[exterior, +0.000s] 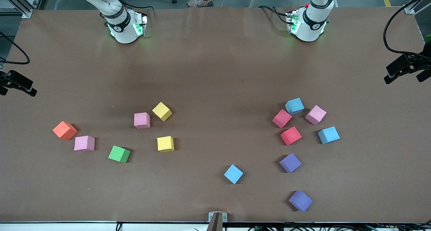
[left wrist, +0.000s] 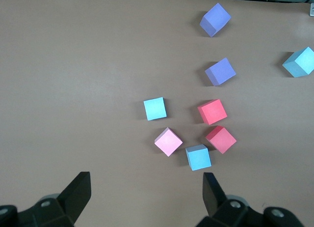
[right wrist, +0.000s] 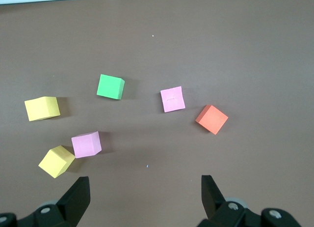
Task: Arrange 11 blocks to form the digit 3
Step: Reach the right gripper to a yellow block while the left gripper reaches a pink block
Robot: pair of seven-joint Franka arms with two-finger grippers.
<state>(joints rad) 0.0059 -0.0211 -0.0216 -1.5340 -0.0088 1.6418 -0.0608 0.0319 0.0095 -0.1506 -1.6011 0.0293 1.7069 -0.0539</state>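
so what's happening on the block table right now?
Nothing is being handled yet. Both arms wait near their bases; the left gripper and right gripper are open and empty. The blocks lie scattered in two loose groups: yellow, pink and green ones plus an orange cube toward the right arm's end, red, light blue, pink and purple ones toward the left arm's. No digit 3 is started.
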